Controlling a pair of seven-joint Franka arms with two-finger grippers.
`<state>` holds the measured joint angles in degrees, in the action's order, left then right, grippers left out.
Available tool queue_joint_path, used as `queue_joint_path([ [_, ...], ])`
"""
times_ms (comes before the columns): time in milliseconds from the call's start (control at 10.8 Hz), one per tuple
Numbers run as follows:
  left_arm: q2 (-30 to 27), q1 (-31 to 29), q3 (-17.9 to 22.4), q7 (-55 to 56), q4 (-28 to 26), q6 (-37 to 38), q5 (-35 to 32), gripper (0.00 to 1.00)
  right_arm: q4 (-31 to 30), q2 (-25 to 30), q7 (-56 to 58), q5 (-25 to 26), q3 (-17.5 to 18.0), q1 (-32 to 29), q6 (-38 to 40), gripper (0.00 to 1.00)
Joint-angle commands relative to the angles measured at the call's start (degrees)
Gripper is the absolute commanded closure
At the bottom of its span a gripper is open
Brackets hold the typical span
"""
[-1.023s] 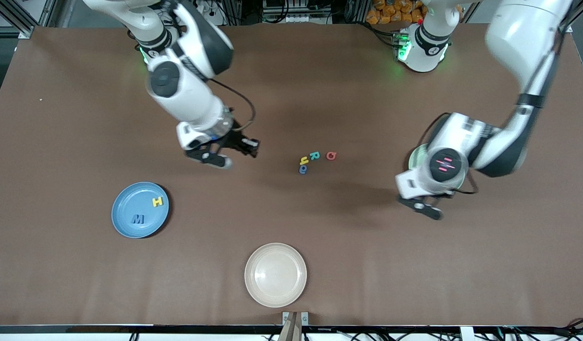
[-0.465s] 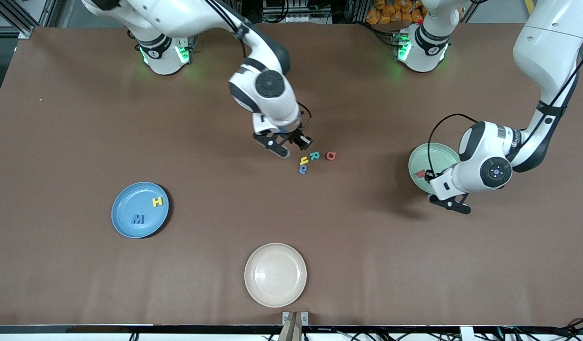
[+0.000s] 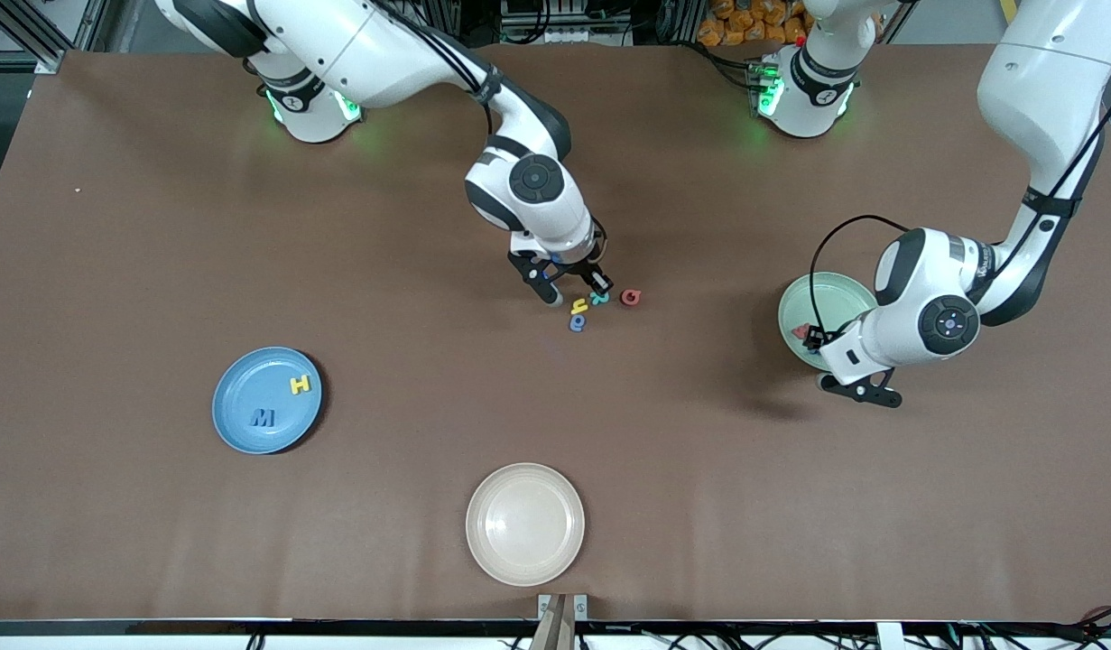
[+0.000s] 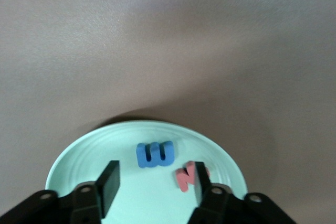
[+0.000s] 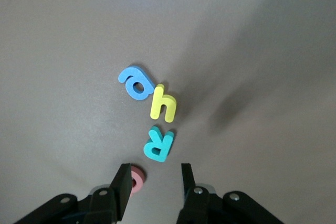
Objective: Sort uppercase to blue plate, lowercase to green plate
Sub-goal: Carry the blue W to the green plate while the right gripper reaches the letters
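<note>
Right end effector (image 3: 574, 291) hangs part-open and empty over teal R (image 5: 158, 145) mid-tabletop; light, stiff, probably foam, best pinched across its edges. Left end effector (image 4: 154, 187) gapes empty over green plate (image 4: 73, 157).

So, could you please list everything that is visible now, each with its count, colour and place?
blue plate: one, medium blue, toward the right arm's end of the table; dark blue M and yellow H lie on it.
green plate: one, pale mint, toward the left arm's end; a blue letter and a red letter lie on it.
cream plate: one, nearest the front camera.
loose letters: four, mid-table; teal R, yellow h, blue rounded letter, red Q.
right gripper: open, over the teal R.
left gripper: open, over the green plate.
</note>
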<state>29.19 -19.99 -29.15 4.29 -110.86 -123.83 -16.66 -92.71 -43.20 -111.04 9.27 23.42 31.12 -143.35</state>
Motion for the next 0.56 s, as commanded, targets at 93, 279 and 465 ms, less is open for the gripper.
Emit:
queue_joint_path([
  [93,-5.1,3.5,-0.8,6.0,-0.6,3.7,4.3,0.23,6.0,-5.0,-4.4,1.9,-1.1,2.5,0.2,0.46],
  [279,-5.1,5.2,-0.8,8.2,-0.1,3.7,6.0,0.23,6.0,-5.8,-5.2,2.1,-1.3,2.5,0.2,0.43],
  [465,-5.0,5.5,-0.7,8.9,1.5,3.7,6.1,0.23,6.0,-6.5,-5.4,3.9,-1.3,2.9,0.2,0.43],
])
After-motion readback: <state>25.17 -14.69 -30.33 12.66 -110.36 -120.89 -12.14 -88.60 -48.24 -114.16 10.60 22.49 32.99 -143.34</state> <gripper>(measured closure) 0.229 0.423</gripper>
